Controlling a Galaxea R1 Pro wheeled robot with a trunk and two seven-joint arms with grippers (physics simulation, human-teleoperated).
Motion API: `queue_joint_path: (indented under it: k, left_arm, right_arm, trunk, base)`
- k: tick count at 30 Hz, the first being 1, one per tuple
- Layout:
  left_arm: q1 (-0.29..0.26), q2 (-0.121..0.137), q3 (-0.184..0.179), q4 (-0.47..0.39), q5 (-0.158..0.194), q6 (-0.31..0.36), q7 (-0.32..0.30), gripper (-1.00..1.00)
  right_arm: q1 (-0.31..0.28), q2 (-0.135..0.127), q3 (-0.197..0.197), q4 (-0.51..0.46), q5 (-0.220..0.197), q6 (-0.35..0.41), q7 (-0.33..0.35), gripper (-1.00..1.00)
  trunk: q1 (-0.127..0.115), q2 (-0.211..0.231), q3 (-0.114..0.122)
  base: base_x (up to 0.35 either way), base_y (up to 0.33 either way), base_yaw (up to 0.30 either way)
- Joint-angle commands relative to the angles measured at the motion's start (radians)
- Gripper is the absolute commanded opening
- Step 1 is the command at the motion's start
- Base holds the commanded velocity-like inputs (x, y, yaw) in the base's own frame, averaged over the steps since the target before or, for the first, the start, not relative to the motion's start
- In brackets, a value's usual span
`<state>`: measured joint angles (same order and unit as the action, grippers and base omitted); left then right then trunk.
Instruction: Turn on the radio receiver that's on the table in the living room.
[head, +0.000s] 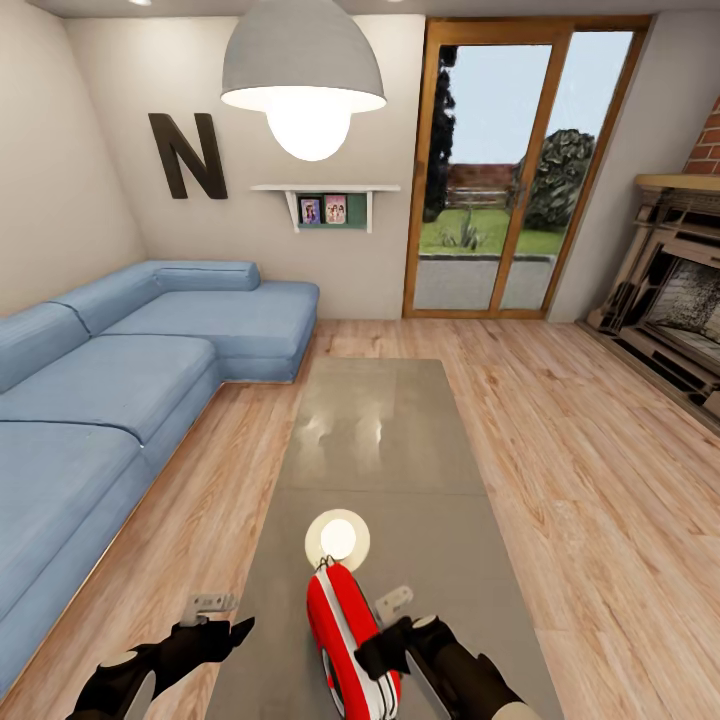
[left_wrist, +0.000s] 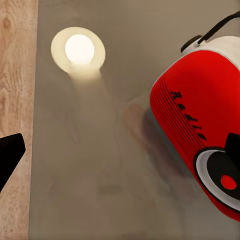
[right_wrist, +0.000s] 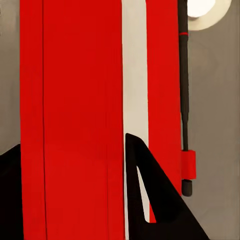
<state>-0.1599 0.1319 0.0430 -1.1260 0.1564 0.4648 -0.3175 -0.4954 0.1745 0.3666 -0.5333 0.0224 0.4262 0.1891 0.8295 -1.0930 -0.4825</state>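
The radio receiver (head: 345, 630), a red case with white stripes, is held up by the right gripper above the near end of the low coffee table (head: 400, 450), its long side running away from the robot and a thin black antenna (right_wrist: 184, 85) along one edge. The left wrist view catches its red face (left_wrist: 220, 175) with a round dial and a red spot at the centre; the word "Radio" is lettered on the same face. Just beyond the case, a bright round patch (head: 337, 540) sits on the glossy grey-brown surface, directly under the white pendant lamp (head: 303, 75).

The right gripper (head: 385, 640) has hold of the radio, its dark fingers (right_wrist: 150, 195) on either side of the red-and-white case in the wrist view. The left gripper (head: 215, 625) hovers spread apart and empty over the table's left edge, well clear of the radio.

The step in hand appears to be reaching the control. To do it well, the robot would likely steady the case with the right gripper so it does not shift, then bring a fingertip squarely onto the dial rather than the ribbing.

Around the table: a blue sectional sofa (head: 120, 380), a wall letter "N" (head: 187, 155), a glass door (head: 520, 170), a fireplace (head: 670, 290).
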Motion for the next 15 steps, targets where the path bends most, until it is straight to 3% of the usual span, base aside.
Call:
queue_joint_path:
  k: [1, 5, 7, 8, 15]
  left_arm:
    - [0.0, 0.0, 0.0, 0.0, 0.0, 0.0, 0.0, 1.0]
    - [0.0, 0.0, 0.0, 0.0, 0.0, 0.0, 0.0, 1.0]
    - [0.0, 0.0, 0.0, 0.0, 0.0, 0.0, 0.0, 1.0]
    - [0.0, 0.0, 0.0, 0.0, 0.0, 0.0, 0.0, 1.0]
    - [0.0, -0.001, 0.0, 0.0, -0.001, -0.001, -0.001, 1.0]
  right_arm:
    - [0.0, 0.0, 0.0, -0.004, -0.001, 0.001, 0.0, -1.0]
    - [0.0, 0.0, 0.0, -0.038, 0.0, 0.004, 0.0, -1.0]
    - [0.0, 0.0, 0.001, -0.102, 0.0, 0.012, 0.0, -1.0]
    - [0.0, 0.0, 0.001, -0.176, 0.001, 0.034, 0.0, -1.0]
    - [0.001, 0.0, -0.002, -0.46, 0.0, 0.239, -0.001, -1.0]
  trunk:
    - [0.0, 0.0, 0.0]
    - [0.0, 0.0, 0.0]
    - [0.0, 0.0, 0.0]
    - [0.0, 0.0, 0.0]
    - [0.0, 0.0, 0.0]
  base:
    - [0.0, 0.0, 0.0]
    - [0.0, 0.0, 0.0]
    - [0.0, 0.0, 0.0]
    - [0.0, 0.0, 0.0]
    - [0.0, 0.0, 0.0]
